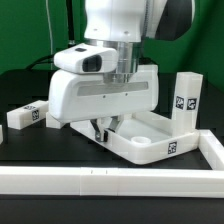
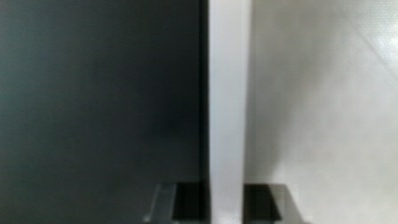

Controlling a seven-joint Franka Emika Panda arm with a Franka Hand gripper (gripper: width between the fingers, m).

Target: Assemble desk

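The white desk tabletop [image 1: 150, 137] lies on the black table with its raised rim up. My gripper [image 1: 100, 130] reaches down onto its edge on the exterior view's left. In the wrist view the white rim [image 2: 226, 90] runs straight between my two dark fingertips [image 2: 187, 200], which press against it on both sides, so the gripper [image 2: 226, 202] is shut on the rim. One white tagged leg [image 1: 186, 100] stands upright in the tabletop's corner on the exterior view's right. Another leg [image 1: 25, 117] lies flat at the exterior view's left, and a third tagged piece [image 1: 55, 117] lies beside it.
A long white border rail [image 1: 110, 181] runs along the front of the table and turns back at the exterior view's right [image 1: 212, 150]. The black table surface [image 2: 98, 100] fills one side of the wrist view.
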